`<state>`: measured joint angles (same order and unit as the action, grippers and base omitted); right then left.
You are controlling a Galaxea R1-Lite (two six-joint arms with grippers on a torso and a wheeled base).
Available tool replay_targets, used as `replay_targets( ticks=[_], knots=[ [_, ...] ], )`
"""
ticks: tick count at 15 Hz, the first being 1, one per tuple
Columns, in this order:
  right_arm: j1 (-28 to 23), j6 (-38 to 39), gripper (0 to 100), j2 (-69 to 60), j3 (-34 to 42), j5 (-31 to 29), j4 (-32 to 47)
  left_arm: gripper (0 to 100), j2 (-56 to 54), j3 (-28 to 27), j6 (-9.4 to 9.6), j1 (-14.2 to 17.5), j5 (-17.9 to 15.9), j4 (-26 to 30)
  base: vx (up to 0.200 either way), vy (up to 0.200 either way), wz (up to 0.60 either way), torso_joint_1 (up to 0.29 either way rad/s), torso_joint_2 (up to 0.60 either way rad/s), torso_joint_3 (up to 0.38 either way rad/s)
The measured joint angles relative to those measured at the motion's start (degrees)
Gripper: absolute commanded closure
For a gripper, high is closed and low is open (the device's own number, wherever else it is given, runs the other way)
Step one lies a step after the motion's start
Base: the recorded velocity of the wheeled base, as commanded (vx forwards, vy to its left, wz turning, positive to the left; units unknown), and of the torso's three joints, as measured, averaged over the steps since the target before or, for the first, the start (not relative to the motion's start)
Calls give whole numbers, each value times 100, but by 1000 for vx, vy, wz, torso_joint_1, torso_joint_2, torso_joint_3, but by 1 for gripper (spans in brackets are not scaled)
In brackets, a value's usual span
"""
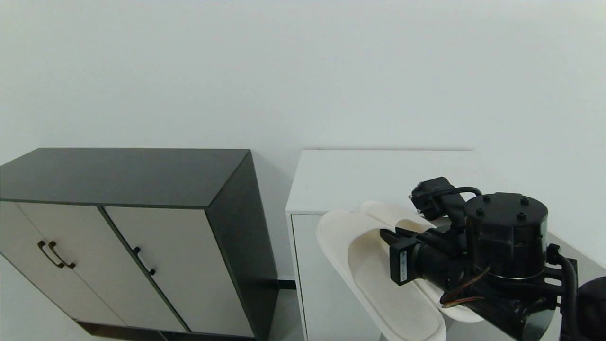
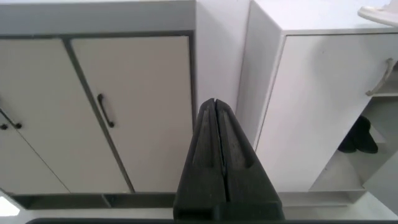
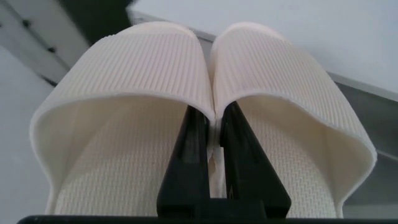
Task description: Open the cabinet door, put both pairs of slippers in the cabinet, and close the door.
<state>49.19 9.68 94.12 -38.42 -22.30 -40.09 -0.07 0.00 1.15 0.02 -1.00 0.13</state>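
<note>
While the right gripper [image 3: 213, 118] is raised in front of the white cabinet [image 1: 378, 175], it holds 1 pair of cream slippers [image 1: 374, 265] off the ground. Its 2 dark fingers [image 3: 189, 143] each reach into 1 slipper under the ribbed strap. The jaws are clamped on the 2 inner side walls, which are pressed together between them. The slippers lie side by side, footbeds facing up toward the head camera and toes pointing away from the wrist. In the head view they overlap the cabinet's top front edge.

The white cabinet stands against a plain pale wall [image 1: 303, 71]. In the left wrist view, the far side of its front shows a light handle [image 2: 382, 74]. Below that handle is an opening with a shelf, where 1 pair of dark shoes [image 2: 360, 137] sits. Whether a door there is swung wide or only ajar cannot be told.

Just to the left of the white cabinet, with a narrow gap between, stands a dark cabinet [image 1: 123, 175]. It has 3 beige doors, all shut, with dark handles [image 1: 56, 254] on them.

The left gripper [image 2: 215, 109] hangs low, facing the gap between the 2 cabinets. Its jaws are pressed fully together with nothing between them.
</note>
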Motion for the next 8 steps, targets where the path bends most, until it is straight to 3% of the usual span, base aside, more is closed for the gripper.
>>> replay_targets(
  ticks=[8],
  knots=[
    [17, -35, 100, -102, 80, -28, -5, 100, 0, 0, 0, -5, 2, 5, 0, -200, 0, 2, 2, 5]
  ],
)
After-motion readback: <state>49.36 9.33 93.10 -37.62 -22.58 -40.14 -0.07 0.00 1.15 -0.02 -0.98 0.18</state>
